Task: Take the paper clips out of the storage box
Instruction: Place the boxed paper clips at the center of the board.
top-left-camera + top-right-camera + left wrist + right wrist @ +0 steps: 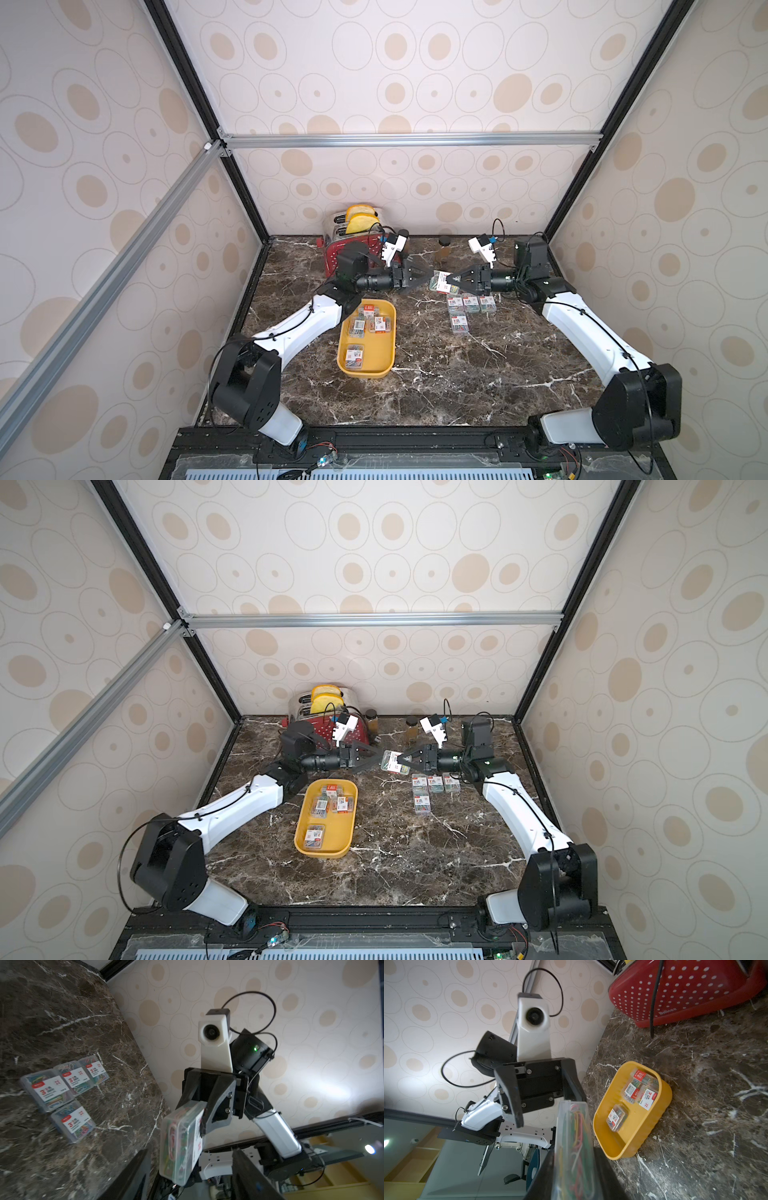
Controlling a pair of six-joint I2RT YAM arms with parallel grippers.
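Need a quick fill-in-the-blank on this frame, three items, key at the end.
The storage box holds ___ clip cases.
On the table lie ___ loose cases.
The right gripper is shut on the lifted case; the left gripper is ___.
Missing: four; four; open.

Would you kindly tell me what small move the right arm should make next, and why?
Probably pass the held case to the left gripper: the right gripper is shut on it in mid-air, and the left gripper stands open, not gripping it.
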